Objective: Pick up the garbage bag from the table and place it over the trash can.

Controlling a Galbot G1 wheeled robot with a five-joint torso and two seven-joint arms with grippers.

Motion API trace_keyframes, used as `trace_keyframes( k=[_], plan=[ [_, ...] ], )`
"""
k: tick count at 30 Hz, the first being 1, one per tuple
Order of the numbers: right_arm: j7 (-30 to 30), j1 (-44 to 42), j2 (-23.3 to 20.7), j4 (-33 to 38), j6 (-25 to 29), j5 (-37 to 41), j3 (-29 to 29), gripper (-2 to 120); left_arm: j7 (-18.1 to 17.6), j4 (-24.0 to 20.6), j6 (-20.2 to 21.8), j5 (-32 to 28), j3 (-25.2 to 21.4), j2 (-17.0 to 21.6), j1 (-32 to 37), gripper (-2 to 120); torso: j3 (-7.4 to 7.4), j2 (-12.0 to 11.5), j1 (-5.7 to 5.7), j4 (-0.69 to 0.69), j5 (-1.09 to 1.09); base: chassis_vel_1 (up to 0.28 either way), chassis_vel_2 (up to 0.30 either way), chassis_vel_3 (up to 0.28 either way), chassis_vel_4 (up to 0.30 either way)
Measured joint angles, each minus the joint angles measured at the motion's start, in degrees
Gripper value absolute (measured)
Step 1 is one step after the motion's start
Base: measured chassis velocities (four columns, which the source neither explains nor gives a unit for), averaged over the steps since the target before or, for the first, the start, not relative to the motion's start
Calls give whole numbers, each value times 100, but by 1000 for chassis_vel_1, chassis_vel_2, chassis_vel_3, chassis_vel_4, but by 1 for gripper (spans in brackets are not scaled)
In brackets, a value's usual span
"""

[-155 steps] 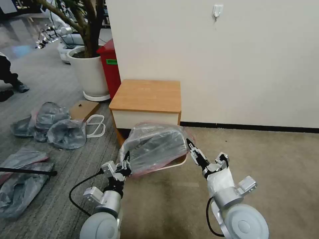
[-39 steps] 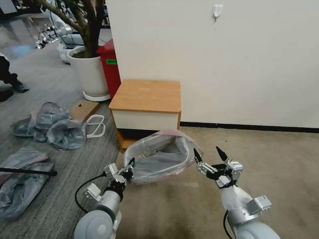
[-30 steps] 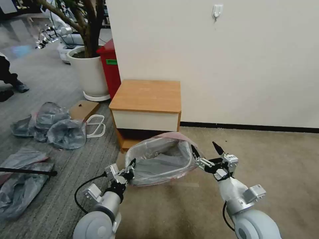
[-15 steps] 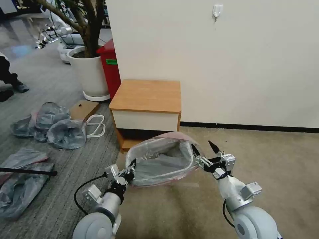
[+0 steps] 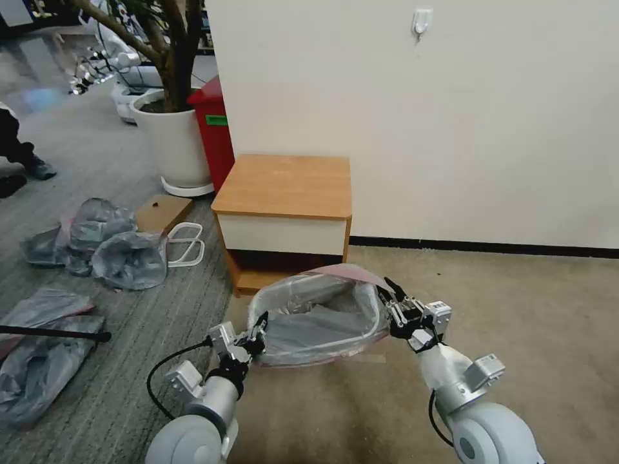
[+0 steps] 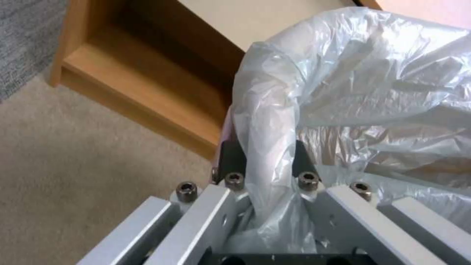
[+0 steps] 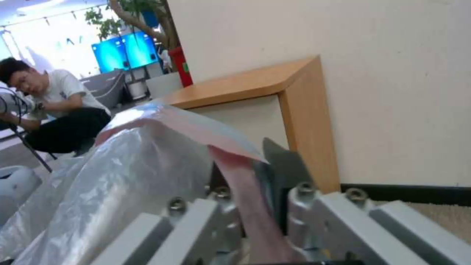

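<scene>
1. Translucent grey-clear plastic, thin and crinkled, is what I am gripping at both sides: the garbage bag [image 5: 319, 319] with its pink-red rim is lying draped over the cream-white rectangular trash can [image 5: 303, 283], which is standing on the beige carpet just in front of the low wooden nightstand surface [image 5: 284, 183].
2. I am keeping my left end effector [image 5: 258, 332] clenched on a fold of film at the bag's left edge; from the left wrist the plastic is bunching between the dark fingers [image 6: 230, 158].
3. I am holding my right end effector [image 5: 393, 303] clamped on the pink rim band at the bag's right corner; the right wrist view shows the band running between the fingers.
4. I am judging the film slippery and easily stretched. Pulling too hard could tear the rim or drag the light bin across the carpet.
5. I am also judging that the far edge, where the rim is peaking above the bin, may not be seated; releasing now could let it spring back.
6. The bin's rolled, rounded rim is offering little to catch the plastic.
</scene>
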Motion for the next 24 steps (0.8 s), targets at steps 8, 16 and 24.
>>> trace_keyframes(
  k=[8,16,24],
  plan=[
    [4,49,-39,-20,-9,7,-3,0,116,48,-4,182,21,44,27,4,0,0,0,0,0,0,0,0,0],
    [48,254,-152,-316,-101,122,3,0,436,32,-30,285,67,91,96,4,0,0,0,0,0,0,0,0,0],
    [55,401,-231,-906,-133,122,8,0,624,-41,-277,104,118,44,104,4,0,0,0,0,0,0,0,0,0]
  ],
)
